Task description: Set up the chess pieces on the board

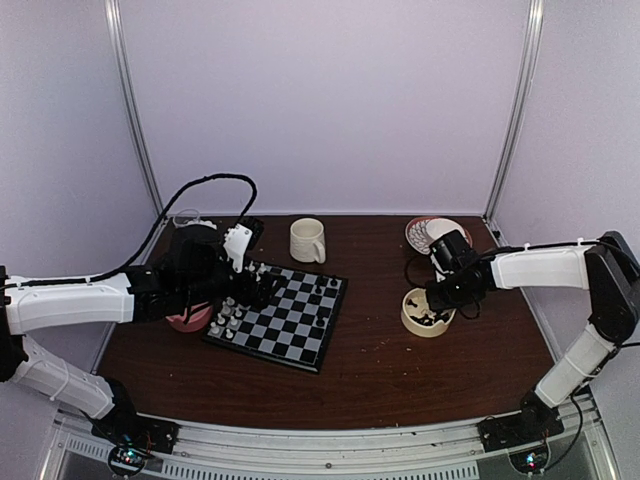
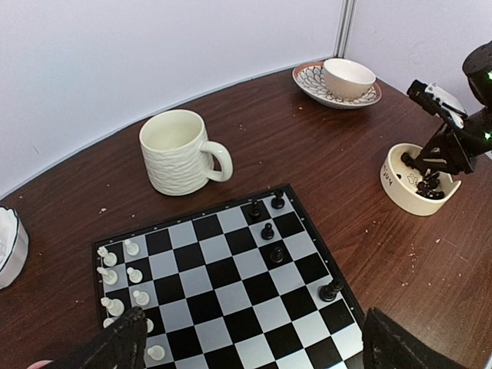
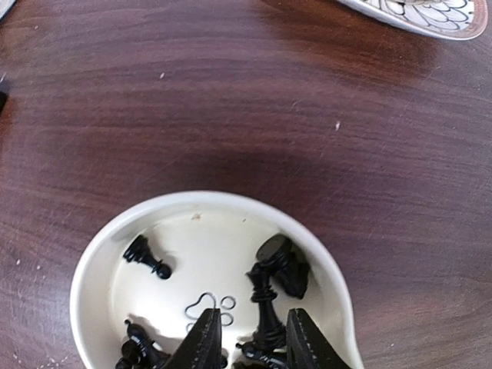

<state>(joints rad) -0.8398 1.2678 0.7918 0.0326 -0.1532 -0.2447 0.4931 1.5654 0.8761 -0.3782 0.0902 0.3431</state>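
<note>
Right wrist view is showing the right gripper (image 3: 254, 350) reaching down into a cream bowl (image 3: 83, 286), its jaws standing partly parted with a slim black piece (image 3: 267, 307) lying on the bowl's floor in the gap. Bare space is showing between that piece and one finger, so nothing is being pinched. More black chess pieces (image 3: 146, 257) are lying loose on the bowl's floor. The board (image 2: 224, 274) is sitting on the brown table (image 2: 307, 154) just beside a ribbed cream mug (image 2: 178, 154). The left gripper (image 2: 250, 344) is hovering over the board with its jaws spread wide and nothing between them. White pieces (image 2: 117, 275) are standing in two files along one edge of the board, while five black pieces (image 2: 267, 231) are standing scattered near the opposite corner. A patterned plate (image 2: 307, 79) carrying a small bowl (image 2: 347, 77) is resting at the table's far edge
</note>
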